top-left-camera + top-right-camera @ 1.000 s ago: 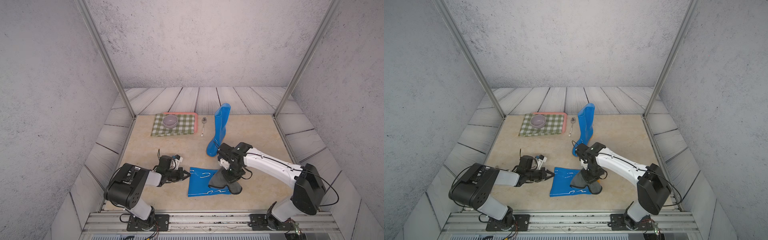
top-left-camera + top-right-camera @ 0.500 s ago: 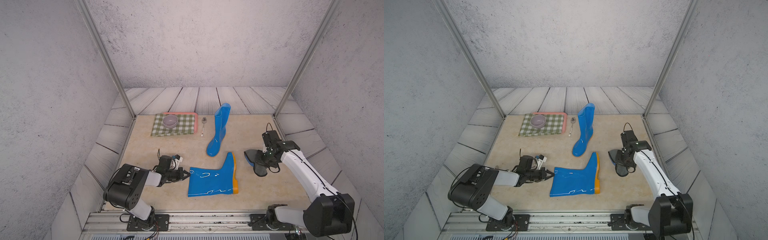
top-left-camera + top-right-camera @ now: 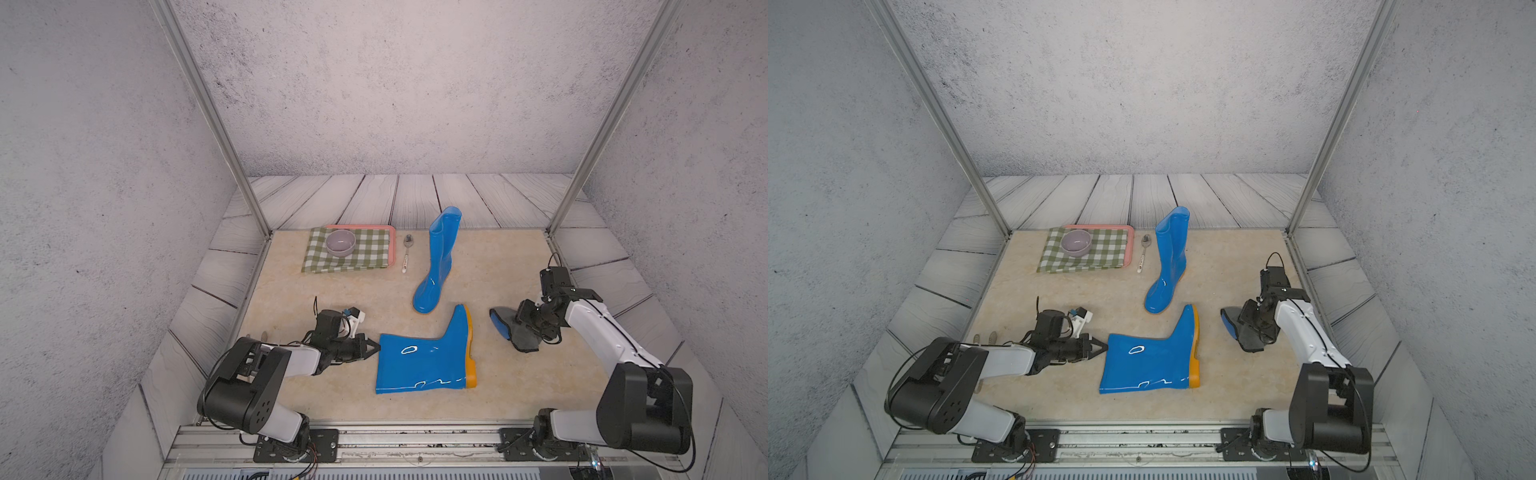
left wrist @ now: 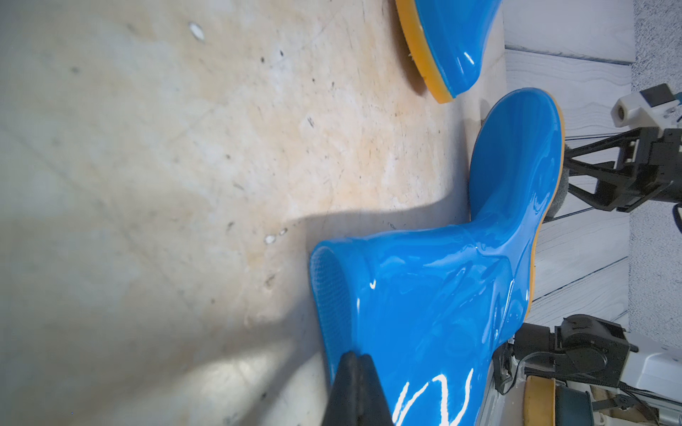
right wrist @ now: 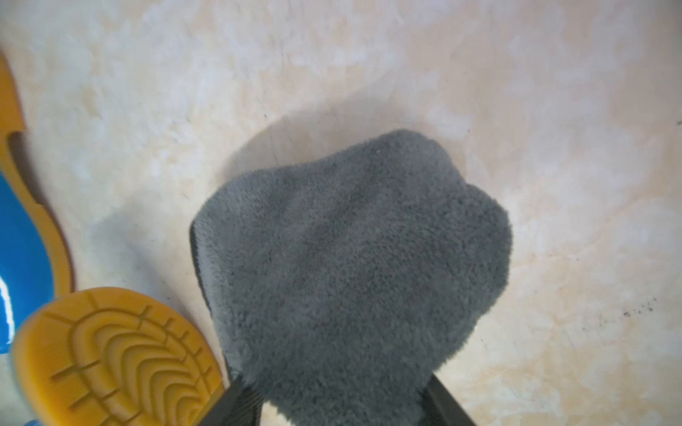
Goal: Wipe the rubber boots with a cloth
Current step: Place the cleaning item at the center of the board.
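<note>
One blue rubber boot point(image 3: 440, 257) point(image 3: 1169, 257) stands upright mid-table. The other boot point(image 3: 419, 365) point(image 3: 1146, 365) point(image 4: 443, 295) lies on its side nearer the front, yellow-orange sole to the right. My left gripper point(image 3: 376, 345) point(image 3: 1104, 345) point(image 4: 356, 359) is shut, its tips touching the rim of the lying boot's shaft. The dark grey cloth point(image 3: 513, 332) point(image 3: 1241, 332) point(image 5: 350, 258) hangs bunched at my right gripper's fingers, above the table right of the lying boot, a blue edge showing. My right gripper point(image 3: 528, 328) point(image 3: 1256, 328) point(image 5: 341, 398) stands over it, fingers point(image 5: 236, 402) spread wide either side of the cloth.
A green-and-white checked cloth point(image 3: 353, 255) on a pink tray point(image 3: 390, 232) holds a lilac bowl point(image 3: 340, 242) at the back left. A spoon point(image 3: 406, 253) lies beside it. Metal frame posts point(image 3: 552, 224) stand at the back corners.
My right arm has carried the cloth off the lying boot to the table's right side, and its jaws have spread apart. The left arm and both boots have stayed put.
</note>
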{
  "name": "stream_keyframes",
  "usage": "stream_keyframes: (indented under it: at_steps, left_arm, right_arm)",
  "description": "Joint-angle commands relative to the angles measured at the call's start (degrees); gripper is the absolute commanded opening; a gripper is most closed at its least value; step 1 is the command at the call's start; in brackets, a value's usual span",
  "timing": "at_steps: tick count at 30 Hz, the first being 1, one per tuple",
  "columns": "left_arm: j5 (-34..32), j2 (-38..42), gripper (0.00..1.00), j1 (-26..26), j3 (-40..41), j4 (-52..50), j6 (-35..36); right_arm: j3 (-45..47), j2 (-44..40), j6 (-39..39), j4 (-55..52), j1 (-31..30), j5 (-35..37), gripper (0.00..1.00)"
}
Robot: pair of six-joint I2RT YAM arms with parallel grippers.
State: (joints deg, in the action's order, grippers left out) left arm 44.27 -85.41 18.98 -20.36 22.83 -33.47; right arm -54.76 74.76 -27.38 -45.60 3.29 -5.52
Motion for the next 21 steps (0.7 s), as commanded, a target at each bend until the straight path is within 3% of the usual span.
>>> stream_keyframes:
  at_steps: [1, 5, 8, 15, 21]
  left_arm:
    - [1.4, 0.7, 0.05, 0.0, 0.2, 0.1, 0.5]
    - [2.9, -0.3, 0.22, 0.2, -0.6, 0.5, 0.3]
    - [4.8, -2.0, 0.28, 0.3, -1.8, 1.3, 0.0]
    - [6.5, -5.1, 0.29, 1.7, -4.1, 3.7, -1.5]
    - [6.1, -4.1, 0.25, 2.9, -4.2, 3.8, -1.7]
  right_arm:
    - [-4.5, -8.1, 3.2, -2.6, 0.1, 1.8, 0.66]
    - [-7.9, -13.9, 6.1, -7.0, 0.1, 1.7, 0.66]
    - [-8.8, -17.6, 7.5, -8.9, 0.1, -0.7, 0.66]
    - [-8.2, -21.3, 10.5, -12.9, 0.1, 0.5, 0.68]
    - [-6.4, -15.0, 8.2, -12.6, 0.1, 1.6, 0.79]
